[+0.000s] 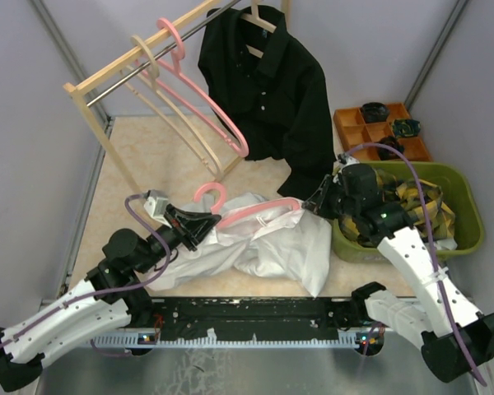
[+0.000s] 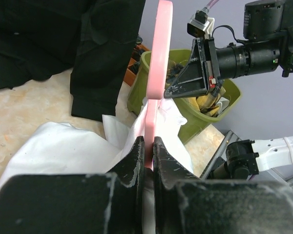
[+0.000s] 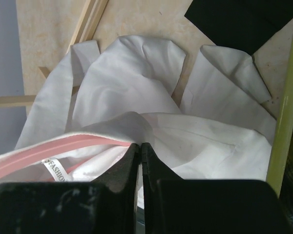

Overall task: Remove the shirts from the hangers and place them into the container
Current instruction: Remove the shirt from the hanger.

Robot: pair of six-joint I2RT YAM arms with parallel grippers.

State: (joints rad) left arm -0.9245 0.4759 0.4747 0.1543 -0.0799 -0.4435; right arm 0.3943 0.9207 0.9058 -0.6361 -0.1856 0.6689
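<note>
The beige stone-patterned table [image 1: 148, 156] carries a pale wooden rack with a metal bar [image 1: 99, 70] at the back. A plain black collared shirt [image 1: 272, 90] hangs on the rack on its own hanger, beside empty curved hangers, one pink plastic [image 1: 218, 115] and the others pale beige [image 1: 185, 123]. In front, near the arms, a crumpled white long-sleeved collared shirt [image 1: 263, 247] lies heaped on the table, just beside the olive-green rectangular plastic basket [image 1: 350, 248] at the right. The basket already holds a yellow-and-dark-green plaid shirt [image 1: 420, 197] and a bit of white cloth. A second pink plastic hanger [image 1: 255, 212] is threaded through the heap, with its hook sticking up at the left and its far arm reaching over the heap toward the right fingers. The left fingers [image 2: 134, 161] are clamped tight on this hanger's stem just below the hook, the pink plastic squeezed between them. The right fingers [image 3: 129, 165] are pressed together with almost no gap and appear to pinch a fold of the white shirt right under the hanger's arm, close to the basket's near wall. The step in hand looks like stripping the white shirt off its hanger, with one arm anchoring the plastic and the other gripping cloth. The next move probably calls for the two arms to pull apart, the right drawing the shoulder and collar off the hanger's end while the left holds firm or tugs the hook away. The cloth then has to lift over the rim into the basket. The thin fold could slip from the pinch, or the far sleeve could drag the hanger along.
</note>
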